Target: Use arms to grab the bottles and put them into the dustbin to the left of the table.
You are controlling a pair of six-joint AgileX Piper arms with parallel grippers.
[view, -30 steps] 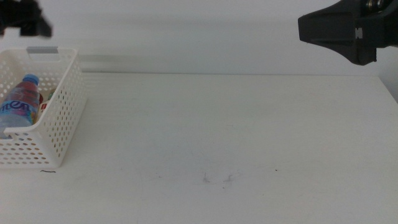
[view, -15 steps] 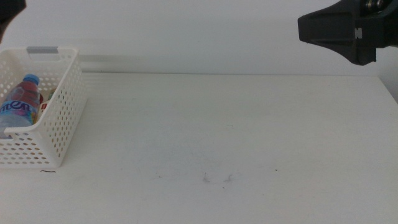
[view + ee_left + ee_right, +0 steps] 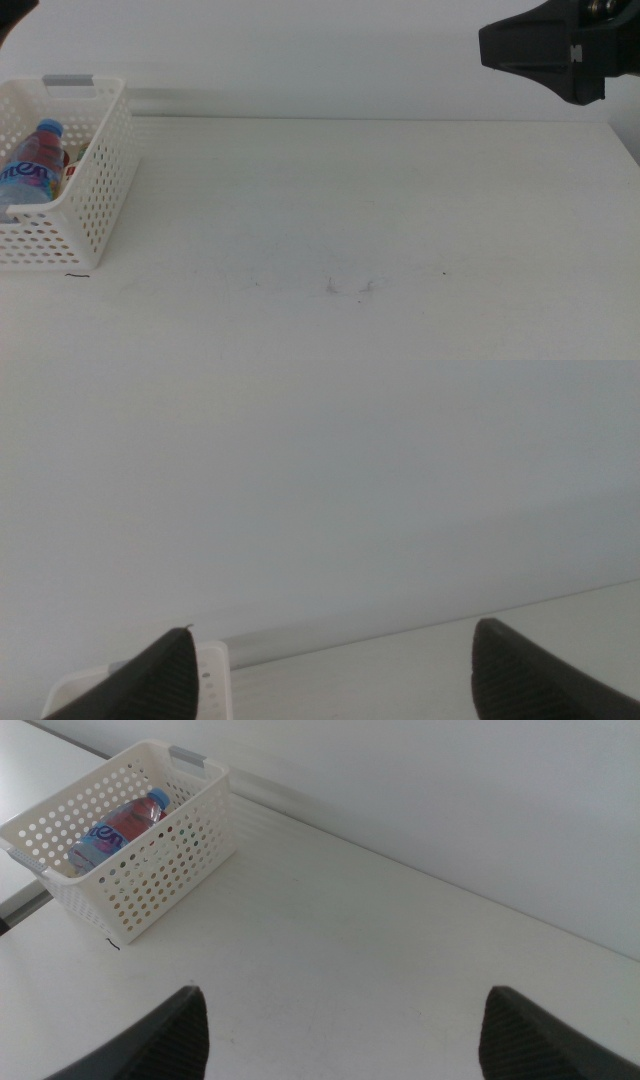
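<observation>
Closing out: blue-capped bottle (image 3: 30, 160) is lying inside the dustbin (image 3: 100, 205); surface (image 3: 380, 220) is showing no bottles; left gripper (image 3: 330, 665) and right gripper (image 3: 345, 1030) are hanging raised, jaws parted and gripping nothing; next move is likely retiring both arms.

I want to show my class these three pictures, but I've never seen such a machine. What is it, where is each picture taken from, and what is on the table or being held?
It is a robot with two arms, each ending in a two-jawed tool. The wide picture looks down over the white table; the other two come from cameras on the wrists. The right tool and the left tool both stand open, holding nothing. A white dustbin sits at the table's left edge, with a blue-capped water bottle lying inside. Something red and white beside the bottle is too hidden to name.
</observation>
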